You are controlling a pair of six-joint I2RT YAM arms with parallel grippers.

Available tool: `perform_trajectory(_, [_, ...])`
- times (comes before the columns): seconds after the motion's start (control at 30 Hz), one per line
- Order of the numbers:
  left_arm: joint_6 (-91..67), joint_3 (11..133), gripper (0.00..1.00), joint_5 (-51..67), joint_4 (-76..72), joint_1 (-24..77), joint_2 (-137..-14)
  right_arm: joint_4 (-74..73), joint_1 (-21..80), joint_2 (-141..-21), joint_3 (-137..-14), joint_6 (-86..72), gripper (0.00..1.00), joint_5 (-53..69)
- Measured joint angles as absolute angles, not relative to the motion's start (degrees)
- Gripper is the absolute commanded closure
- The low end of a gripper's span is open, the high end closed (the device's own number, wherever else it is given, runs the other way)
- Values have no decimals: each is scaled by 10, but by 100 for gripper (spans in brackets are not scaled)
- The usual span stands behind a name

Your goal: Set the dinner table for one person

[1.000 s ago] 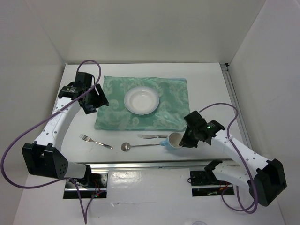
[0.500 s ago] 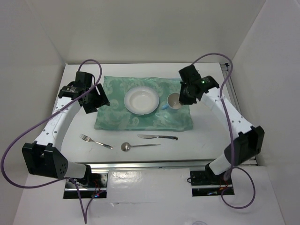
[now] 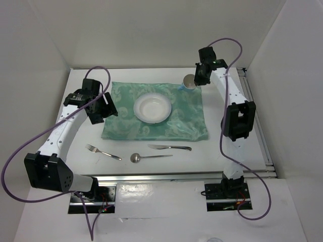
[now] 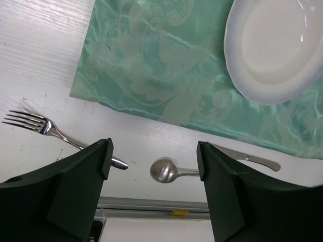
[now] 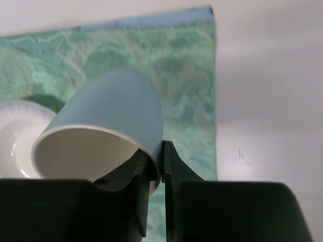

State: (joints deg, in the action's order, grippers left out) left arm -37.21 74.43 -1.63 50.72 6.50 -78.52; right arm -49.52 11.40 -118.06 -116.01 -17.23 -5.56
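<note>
The right gripper [image 5: 162, 154] has its jaws closed narrow on the wall of a blue cup [image 5: 112, 113], one finger inside the white interior and one outside. The cup is tilted, over the far right corner of the placemat [image 3: 126, 101]; I cannot tell if it touches the cloth. The left gripper [image 4: 154, 151] has its jaws wide apart with nothing between them, and it hangs above the left edge of the placemat.

The placemat is a teal cloth with a pale leaf pattern and it has a blue hem on its far edge. A white plate [image 3: 152, 108] sits on its middle. On the bare surface near the cloth lie a fork [image 3: 102, 152], a spoon [image 3: 149, 157] and a knife [image 3: 169, 147], all apart from each other.

The dinner table [image 3: 222, 151] is matte white with fine grain lines. Plain white walls [image 3: 151, 35] close it on three sides, and a metal rail [image 3: 166, 176] runs along the near edge. On this rail the left wrist view shows a small yellow mark [image 4: 174, 213], too small to read
</note>
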Motion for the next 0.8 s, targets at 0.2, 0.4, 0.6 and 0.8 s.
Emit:
perform_trajectory(0.2, [-364, 729, 14, -14, 504, 65, -784, -489, 113, -1270, -1239, -163, 100, -55])
perform_trajectory(0.4, [-362, 714, 14, -12, 501, 65, -781, -496, 110, -1295, -1243, -157, 100, -55])
perform_trajectory(0.6, [-362, 714, 14, -12, 501, 65, -781, -505, 96, -1305, -1260, -155, 100, -43])
perform_trajectory(0.8, [-362, 714, 14, -12, 502, 65, -781, -509, 82, -1333, -1273, -150, 100, -39])
